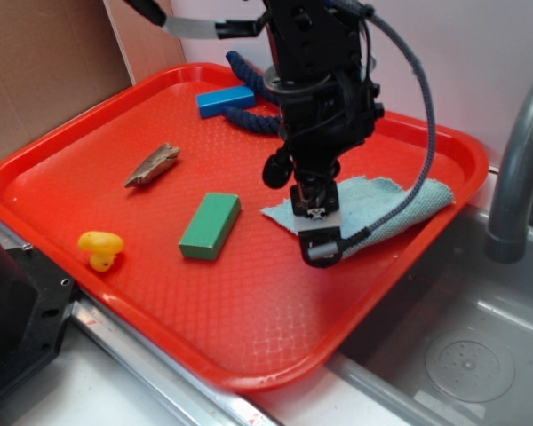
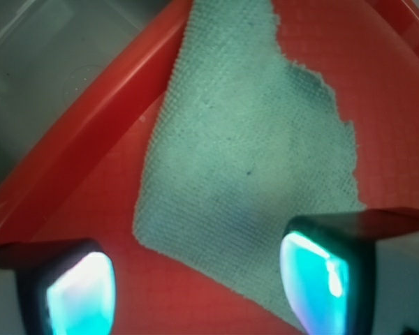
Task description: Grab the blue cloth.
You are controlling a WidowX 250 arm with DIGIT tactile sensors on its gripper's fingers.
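The blue cloth [image 1: 386,204], a pale blue-green terry rag, lies flat on the right side of the red tray [image 1: 249,319], reaching toward the tray's right rim. In the wrist view the cloth [image 2: 244,153] fills the middle, its near corner between my fingers. My gripper [image 1: 318,232] points down over the cloth's near-left corner, close above it. The gripper [image 2: 195,283] is open, with one pad [image 2: 80,293] over bare tray and the other pad [image 2: 314,279] over the cloth's edge. Nothing is held.
On the tray lie a green block [image 1: 210,225], a yellow rubber duck [image 1: 100,248], a brown piece [image 1: 153,165], a small bright-blue block [image 1: 225,100] and a navy braided rope [image 1: 253,111]. A metal sink [image 1: 462,337] with a grey faucet [image 1: 515,169] is at right.
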